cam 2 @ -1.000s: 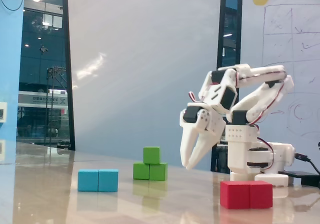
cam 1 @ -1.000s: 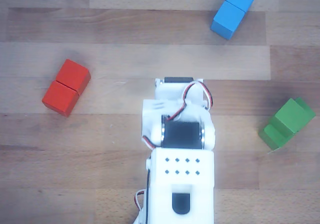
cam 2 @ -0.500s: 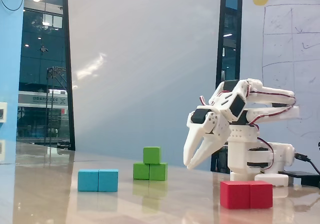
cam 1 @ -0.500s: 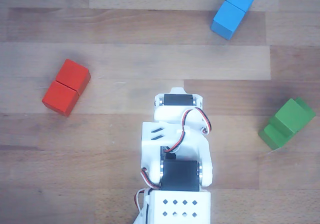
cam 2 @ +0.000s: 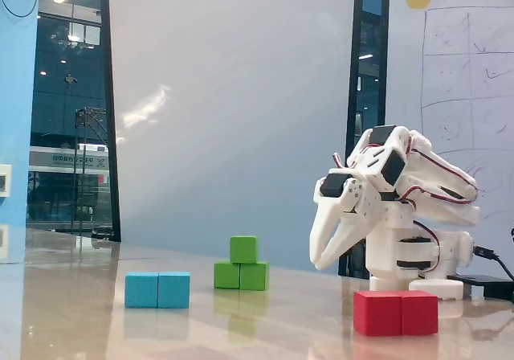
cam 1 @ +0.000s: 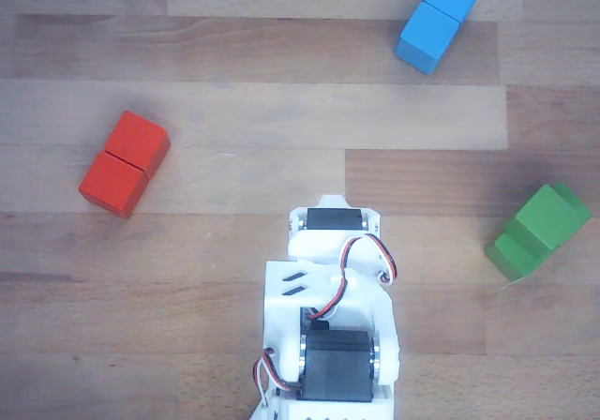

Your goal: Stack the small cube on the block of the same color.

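The small green cube (cam 2: 244,249) rests on top of two green cubes side by side, over their middle in the fixed view. From above, the same cube (cam 1: 548,214) sits on the two cubes at the right edge of the table. My gripper (cam 2: 320,263) hangs above the table to the right of the green stack and well clear of it. It points down, its fingers meet at the tips, and nothing is between them. In the other view my arm (cam 1: 328,289) covers the fingers.
Two blue cubes side by side lie left of the green stack; from above the blue cubes are at the top right. Two red cubes side by side lie in front of the arm's base; the same red cubes appear at the left from above.
The arm has folded back toward its base, carrying the empty gripper away from the green stack. The blocks have not moved.
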`<state>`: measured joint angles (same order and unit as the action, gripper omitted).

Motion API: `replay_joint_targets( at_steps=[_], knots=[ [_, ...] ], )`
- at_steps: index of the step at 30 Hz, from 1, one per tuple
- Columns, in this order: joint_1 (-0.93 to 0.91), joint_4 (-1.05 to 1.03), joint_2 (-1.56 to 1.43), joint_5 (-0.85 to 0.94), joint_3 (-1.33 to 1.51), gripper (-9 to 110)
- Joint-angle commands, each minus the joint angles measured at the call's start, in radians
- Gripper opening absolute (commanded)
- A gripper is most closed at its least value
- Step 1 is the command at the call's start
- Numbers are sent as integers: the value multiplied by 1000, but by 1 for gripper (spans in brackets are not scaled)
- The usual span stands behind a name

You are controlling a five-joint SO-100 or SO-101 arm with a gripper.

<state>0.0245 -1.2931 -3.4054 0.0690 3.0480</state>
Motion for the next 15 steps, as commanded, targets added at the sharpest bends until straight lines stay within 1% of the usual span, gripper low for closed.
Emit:
replay_joint_targets(
  at_steps=[1, 11, 15],
  knots=[
    [-2, -11, -44, -5, 2, 0],
    [-3, -11, -54, -8, 9, 0],
    [-43, -11, -52, -11, 9, 0]
  ],
)
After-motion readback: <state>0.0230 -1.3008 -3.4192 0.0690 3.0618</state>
